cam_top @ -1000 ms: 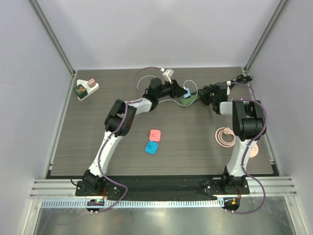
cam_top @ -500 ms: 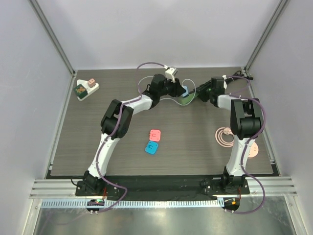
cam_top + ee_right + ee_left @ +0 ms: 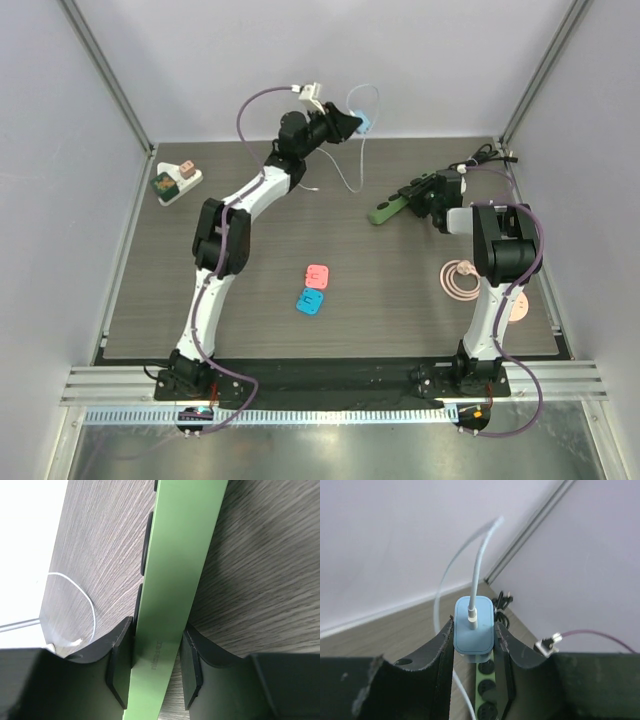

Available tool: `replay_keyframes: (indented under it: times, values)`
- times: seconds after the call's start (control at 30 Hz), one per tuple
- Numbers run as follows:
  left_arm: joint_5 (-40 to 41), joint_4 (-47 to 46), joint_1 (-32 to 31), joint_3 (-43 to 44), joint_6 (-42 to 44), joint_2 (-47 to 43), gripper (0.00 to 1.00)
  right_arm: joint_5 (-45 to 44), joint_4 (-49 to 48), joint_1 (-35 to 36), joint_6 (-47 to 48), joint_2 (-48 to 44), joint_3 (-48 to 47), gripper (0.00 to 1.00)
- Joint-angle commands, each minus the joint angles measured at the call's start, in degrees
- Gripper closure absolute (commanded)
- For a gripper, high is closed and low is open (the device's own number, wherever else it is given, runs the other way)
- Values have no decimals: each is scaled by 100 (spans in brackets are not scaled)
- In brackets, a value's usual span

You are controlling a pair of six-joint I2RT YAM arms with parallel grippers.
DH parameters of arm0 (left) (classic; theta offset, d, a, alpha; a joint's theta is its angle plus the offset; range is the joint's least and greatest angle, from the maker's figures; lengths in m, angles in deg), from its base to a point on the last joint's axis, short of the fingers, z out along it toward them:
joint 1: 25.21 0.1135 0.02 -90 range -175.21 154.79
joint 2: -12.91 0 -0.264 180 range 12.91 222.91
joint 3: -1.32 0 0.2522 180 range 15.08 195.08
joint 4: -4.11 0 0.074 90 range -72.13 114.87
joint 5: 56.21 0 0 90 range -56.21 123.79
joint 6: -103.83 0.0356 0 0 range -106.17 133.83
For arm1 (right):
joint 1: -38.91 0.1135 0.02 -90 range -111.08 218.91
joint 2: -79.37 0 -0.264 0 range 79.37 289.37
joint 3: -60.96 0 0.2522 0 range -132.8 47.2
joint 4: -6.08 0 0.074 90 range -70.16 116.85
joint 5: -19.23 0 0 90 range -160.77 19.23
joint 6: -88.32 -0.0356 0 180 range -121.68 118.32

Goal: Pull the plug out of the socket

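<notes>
- I noted the table beneath both arms. The right jaws sat low on it, and the left jaws stood high over its far edge.
- The left gripper was closed on the blue plug. In the left wrist view, the left gripper had its fingers pressed flat to either side of the plug.
- The right gripper was clamped across the green socket strip. In the right wrist view, the right gripper pinched the socket strip by its long edges.
- The strip ran out past the right fingertips and lay flat on the table. From the left wrist it showed below the left jaws, as the socket strip.
- The plug was out of the strip and well apart from the right jaws.
- The white cable left the plug's outer face, looped beyond the left jaws and hung toward the table. It is also seen as the cable.
- A pink cable coil lay nearer the arm bases than the right jaws.
- A pink pad and a blue pad lay just beside each other, well apart from both jaws.
</notes>
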Motion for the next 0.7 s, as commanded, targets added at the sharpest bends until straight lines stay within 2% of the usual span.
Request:
replay_keyframes:
  times: [0.0,0.07,0.17,0.3,0.4,0.43,0.5,0.53,0.63,0.67]
  values:
    - [-334,-249,-142,-455,250,-496,100,75,260,59,516,69,-112,99]
    - [-352,-109,-142,-815,435,-881,100,-66,393,33,710,52,-323,97]
    - [-448,163,-142,-1264,796,-1400,100,-216,455,-2,842,-36,-394,83]
    - [-607,1153,-151,-1589,1358,-1945,100,-234,577,-55,1070,-37,-508,71]
    - [-502,1935,-151,-1878,1719,-2359,100,-172,718,-64,1237,-10,-623,57]
    - [-432,2131,-151,-1958,1859,-2430,100,-172,745,-55,1264,-19,-657,48]
    - [-230,2595,-143,-2204,1834,-2614,100,-119,780,-64,1316,-71,-649,36]
    - [-194,2720,-134,-2292,1764,-2650,100,-102,780,-64,1308,-98,-640,35]
    - [-229,2783,-142,-2897,1089,-3009,100,-40,797,-55,1395,-229,-614,26]
    - [-229,2644,-151,-3178,599,-3124,100,-14,789,-64,1422,-273,-596,24]
